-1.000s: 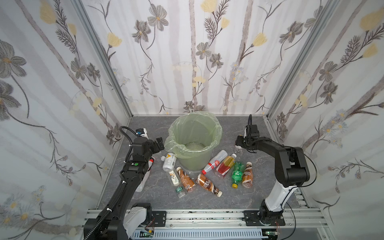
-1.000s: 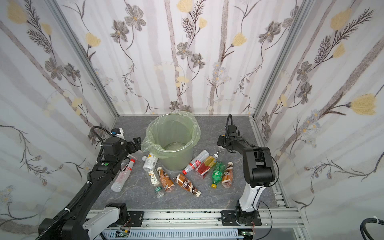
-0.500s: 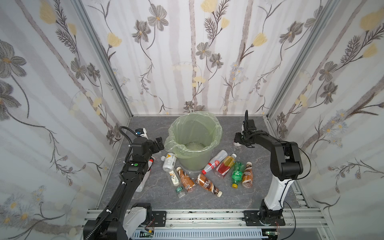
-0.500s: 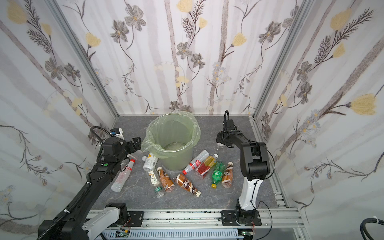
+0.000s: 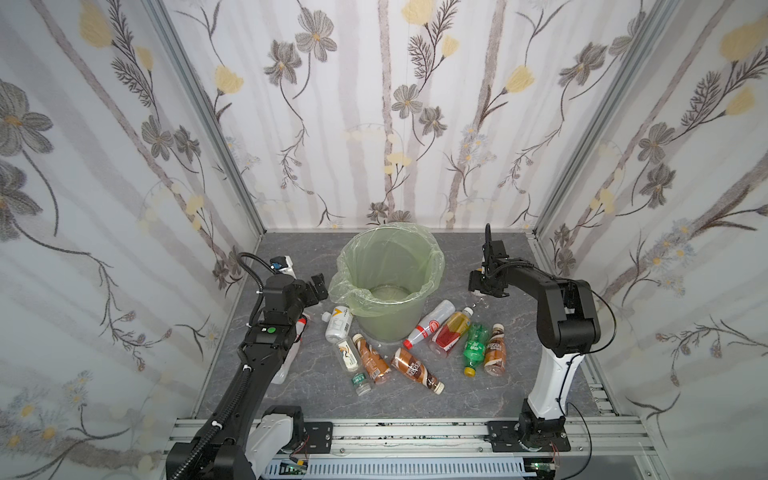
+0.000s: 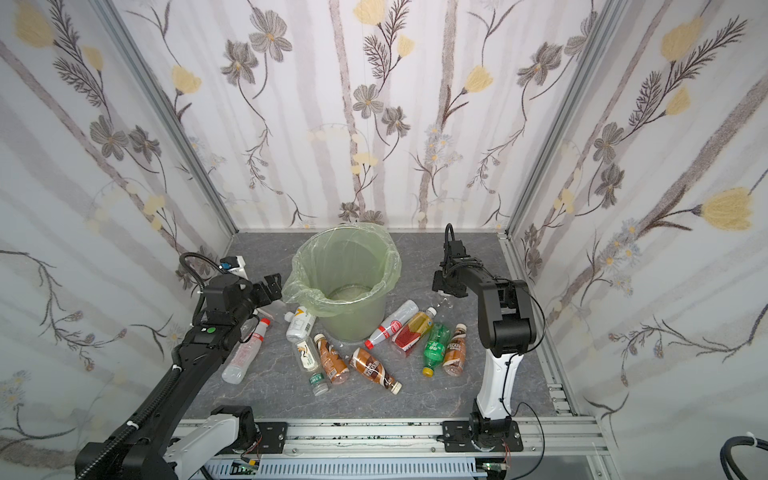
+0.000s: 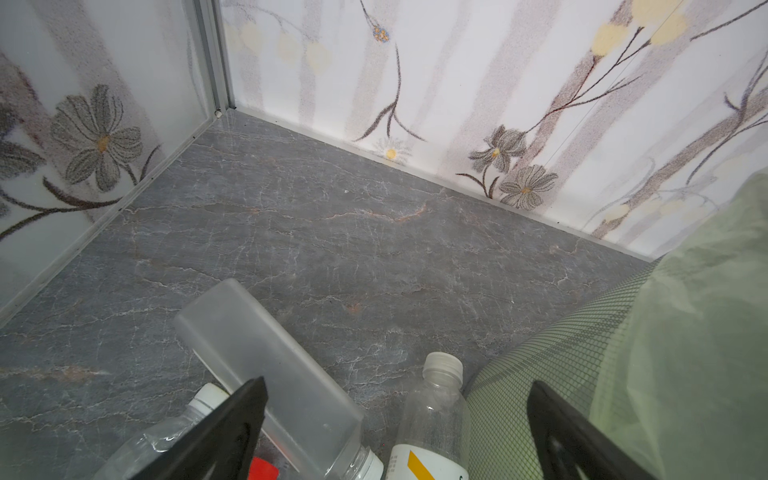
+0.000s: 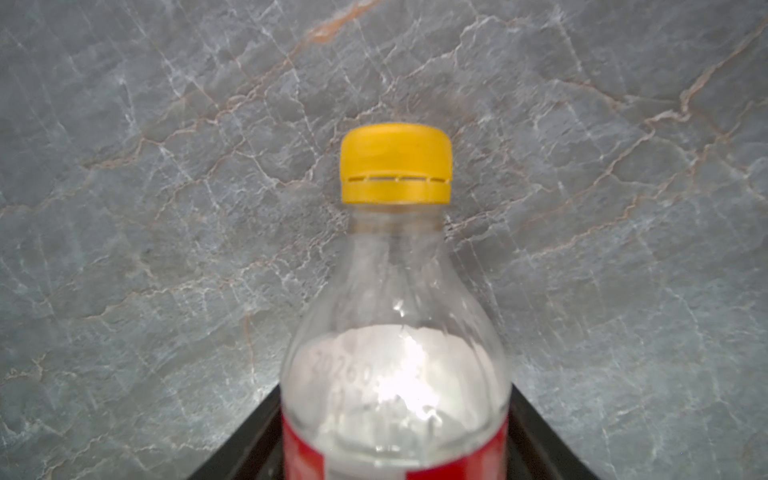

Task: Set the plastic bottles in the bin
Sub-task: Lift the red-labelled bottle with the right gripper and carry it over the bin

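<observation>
Grasp step: right jaws closing on yellow-capped bottle (image 8: 395, 332) near bin (image 5: 386, 324), left jaws spread wide; likely needed lifting over rim

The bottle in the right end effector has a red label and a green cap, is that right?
No. The cap is yellow, not green; the right wrist view shows it. The bottle in the right end effector does have a red label.

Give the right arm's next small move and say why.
Probably finish closing, then lift and swing the right gripper toward the bin: the yellow-capped bottle sits between its jaws, cap pointing away from them, while the bin stands apart from it, so letting go here would miss.
</observation>
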`<action>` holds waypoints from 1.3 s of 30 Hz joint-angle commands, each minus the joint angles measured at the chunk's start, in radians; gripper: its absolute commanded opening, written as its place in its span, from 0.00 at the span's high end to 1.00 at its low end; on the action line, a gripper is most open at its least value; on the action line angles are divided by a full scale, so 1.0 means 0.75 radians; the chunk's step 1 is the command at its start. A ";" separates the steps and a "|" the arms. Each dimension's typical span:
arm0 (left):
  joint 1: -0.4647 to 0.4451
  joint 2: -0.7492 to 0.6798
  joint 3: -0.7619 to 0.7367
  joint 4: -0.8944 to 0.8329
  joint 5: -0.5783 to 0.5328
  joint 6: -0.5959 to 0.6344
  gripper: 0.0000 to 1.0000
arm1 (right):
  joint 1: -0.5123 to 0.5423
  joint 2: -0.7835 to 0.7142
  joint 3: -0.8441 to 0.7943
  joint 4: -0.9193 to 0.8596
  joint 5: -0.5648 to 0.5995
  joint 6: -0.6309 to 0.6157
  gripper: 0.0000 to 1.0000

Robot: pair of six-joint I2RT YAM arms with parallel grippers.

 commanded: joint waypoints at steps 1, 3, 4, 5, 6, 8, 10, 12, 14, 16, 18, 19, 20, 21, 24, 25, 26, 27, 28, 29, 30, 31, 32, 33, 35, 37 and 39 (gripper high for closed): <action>0.004 -0.009 0.010 0.014 -0.005 -0.001 0.00 | 0.006 0.009 0.014 -0.016 0.039 -0.020 0.33; 0.004 -0.009 0.010 0.012 -0.003 -0.004 0.00 | 0.008 0.008 0.015 -0.018 0.046 -0.020 0.34; 0.003 -0.009 0.010 0.012 -0.003 -0.003 0.00 | 0.008 0.009 0.014 -0.020 0.048 -0.021 0.35; 0.004 -0.008 0.008 0.013 -0.004 -0.003 0.00 | 0.008 0.009 0.015 -0.020 0.053 -0.021 0.35; 0.004 -0.009 0.008 0.013 -0.002 -0.003 0.00 | 0.008 0.006 0.010 -0.018 0.057 -0.021 0.36; 0.003 -0.013 0.008 0.012 -0.003 -0.003 0.00 | 0.010 -0.004 0.003 -0.007 0.069 -0.021 0.38; 0.003 -0.015 0.008 0.012 -0.005 -0.003 0.00 | 0.011 -0.030 -0.020 0.020 0.076 -0.020 0.38; 0.003 -0.015 0.008 0.012 -0.005 -0.003 0.00 | 0.012 -0.067 -0.042 0.049 0.071 -0.021 0.39; 0.004 -0.011 0.008 0.012 0.001 -0.005 0.00 | 0.012 -0.115 -0.060 0.071 0.068 -0.022 0.39; 0.005 -0.011 0.008 0.012 0.003 -0.007 0.00 | 0.012 -0.167 -0.071 0.085 0.072 -0.025 0.40; 0.004 -0.009 0.008 0.012 0.004 -0.009 0.00 | 0.012 -0.222 -0.076 0.095 0.079 -0.033 0.43; 0.004 -0.010 0.008 0.012 0.005 -0.009 0.00 | 0.012 -0.253 -0.078 0.102 0.079 -0.039 0.45; 0.005 -0.011 0.008 0.012 0.006 -0.011 0.00 | 0.012 -0.283 -0.079 0.106 0.079 -0.040 0.46; 0.003 -0.009 0.008 0.013 0.009 -0.012 0.00 | 0.012 -0.310 -0.079 0.108 0.077 -0.044 0.46; 0.004 -0.005 0.007 0.013 0.017 -0.012 0.00 | 0.012 -0.397 -0.081 0.116 0.058 -0.049 0.46; 0.002 -0.001 0.010 0.012 0.019 -0.012 0.00 | 0.012 -0.429 -0.081 0.120 0.047 -0.050 0.46; 0.004 0.001 0.010 0.012 0.021 -0.012 0.00 | 0.012 -0.463 -0.081 0.124 0.027 -0.052 0.46; 0.004 0.003 0.011 0.012 0.025 -0.012 0.00 | 0.012 -0.490 -0.081 0.128 0.008 -0.054 0.46; 0.004 0.007 0.014 0.012 0.027 -0.012 0.00 | 0.012 -0.524 -0.083 0.134 -0.016 -0.054 0.46; 0.003 0.010 0.015 0.012 0.030 -0.012 0.00 | 0.012 -0.557 -0.083 0.138 -0.039 -0.052 0.46; 0.003 0.010 0.018 0.012 0.032 -0.010 0.00 | 0.012 -0.586 -0.083 0.142 -0.059 -0.050 0.46; 0.003 0.010 0.020 0.010 0.037 -0.008 0.00 | 0.012 -0.621 -0.083 0.148 -0.087 -0.048 0.46; 0.004 0.008 0.023 0.009 0.040 -0.007 0.00 | 0.014 -0.655 -0.083 0.155 -0.116 -0.046 0.46; 0.004 0.006 0.026 0.007 0.042 -0.006 0.00 | 0.014 -0.684 -0.083 0.162 -0.141 -0.046 0.46; 0.003 0.001 0.034 -0.003 0.045 0.000 0.00 | 0.021 -0.766 -0.083 0.183 -0.214 -0.048 0.46; 0.003 -0.006 0.044 -0.021 0.045 0.007 0.00 | 0.033 -0.826 -0.083 0.205 -0.283 -0.061 0.46; 0.004 -0.012 0.054 -0.043 0.039 0.015 0.00 | 0.049 -0.877 -0.083 0.228 -0.350 -0.070 0.46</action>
